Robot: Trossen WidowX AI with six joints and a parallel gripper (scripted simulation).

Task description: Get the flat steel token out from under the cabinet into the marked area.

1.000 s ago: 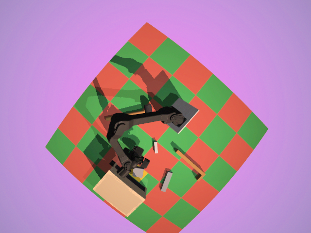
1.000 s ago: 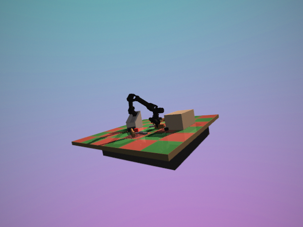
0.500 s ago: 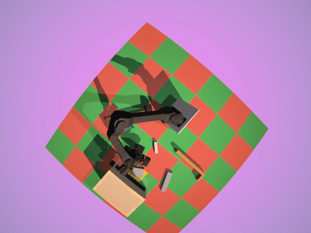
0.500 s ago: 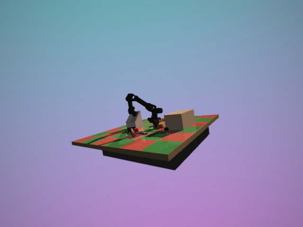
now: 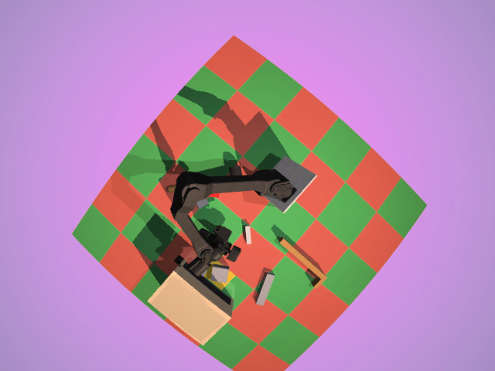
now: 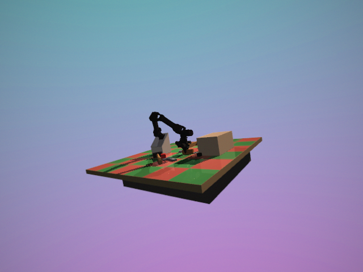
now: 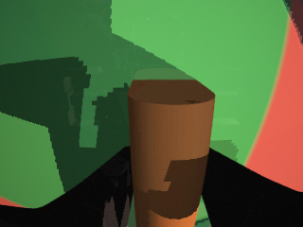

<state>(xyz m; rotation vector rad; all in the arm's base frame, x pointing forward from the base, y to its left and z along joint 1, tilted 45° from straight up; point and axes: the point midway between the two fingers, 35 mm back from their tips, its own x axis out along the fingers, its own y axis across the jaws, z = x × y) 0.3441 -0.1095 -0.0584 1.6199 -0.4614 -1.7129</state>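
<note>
The tan cabinet [image 5: 189, 307] [image 6: 209, 145] stands near the table edge, its dark slotted front facing the yellow marked area [image 5: 230, 277]. A pale grey, square-topped piece [image 5: 219, 273] sits over that area; I cannot tell whether it is the token. No token can be made out through the slots. My gripper [image 6: 185, 150] [image 7: 165, 154] is low in front of the cabinet, shut on a brown rounded bar [image 7: 170, 130]. The bar's blunt end faces the wrist camera, and its far end is hidden. In the top view the arm hides the fingertips.
An orange L-shaped bar [image 5: 302, 256], a grey block [image 5: 264, 289] and a small white block [image 5: 248, 234] lie to the right. A black block [image 5: 179, 260] [image 6: 199, 154] is by the cabinet. A red piece [image 5: 213, 195] [image 6: 163, 156] and grey piece [image 5: 203, 202] lie beside the arm.
</note>
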